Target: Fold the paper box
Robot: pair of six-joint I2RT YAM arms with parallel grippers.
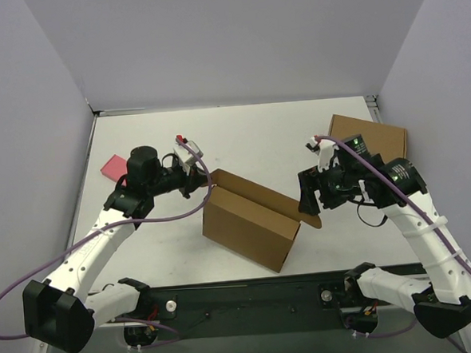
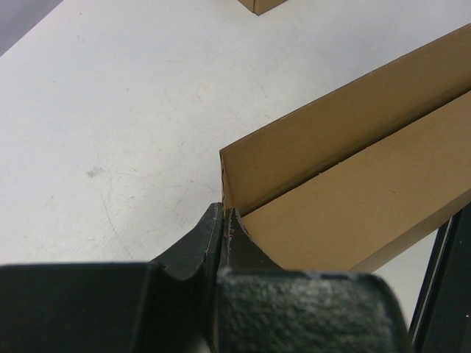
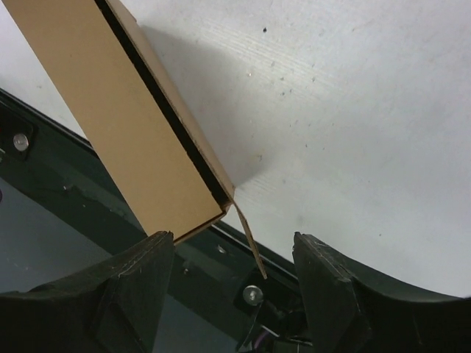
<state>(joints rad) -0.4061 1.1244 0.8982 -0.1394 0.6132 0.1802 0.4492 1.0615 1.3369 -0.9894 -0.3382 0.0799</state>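
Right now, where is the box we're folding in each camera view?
Top view: box mid-table, between the two arms.
Left wrist: box fills the right side, its corner at the left gripper.
Right wrist: box upper left, slanting down toward the open right gripper.
Shared landmark: the white table.

We're checking every surface as it comes up. The paper box (image 1: 250,223) is plain brown, and there is no word, number, label or brand mark we can read on it or anywhere else in the three views.
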